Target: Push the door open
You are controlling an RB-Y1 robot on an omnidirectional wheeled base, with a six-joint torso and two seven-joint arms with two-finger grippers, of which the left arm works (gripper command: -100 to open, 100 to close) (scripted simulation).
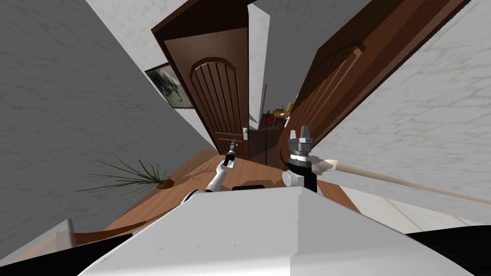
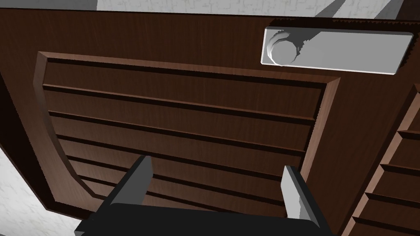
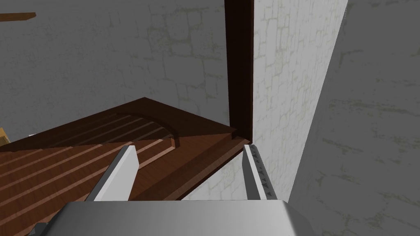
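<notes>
Potted plant (image 1: 141, 175): on the wooden floor (image 1: 144, 203), well off to the left of my left gripper (image 1: 233, 145). Framed picture (image 1: 169, 86): on the grey wall, up and to the left of that gripper. Left gripper: its two fingers (image 2: 137, 182) stand wide apart and hold nothing. Door (image 1: 218, 96): dark brown with an arched, slatted panel, directly ahead of my left fingers and close; I cannot tell whether the tips touch it. Handle plate (image 2: 348, 48): light grey, with a round knob (image 2: 283, 51), fixed to the door beyond my left fingertips and off toward one side. Gap: between the door and the second door leaf (image 1: 331, 81), with a small table (image 1: 282, 114) seen through it, far beyond both grippers. Right gripper (image 1: 305, 131): raised, its fingers (image 3: 123, 168) spread apart with nothing between them. Second door leaf: brown, slatted, near my right fingers and beyond them. Dark frame post (image 3: 239, 69): beyond my right fingertips, against the grey wall (image 3: 369, 123). Pale bar (image 1: 407, 182): slanting away to the right of my right gripper.
</notes>
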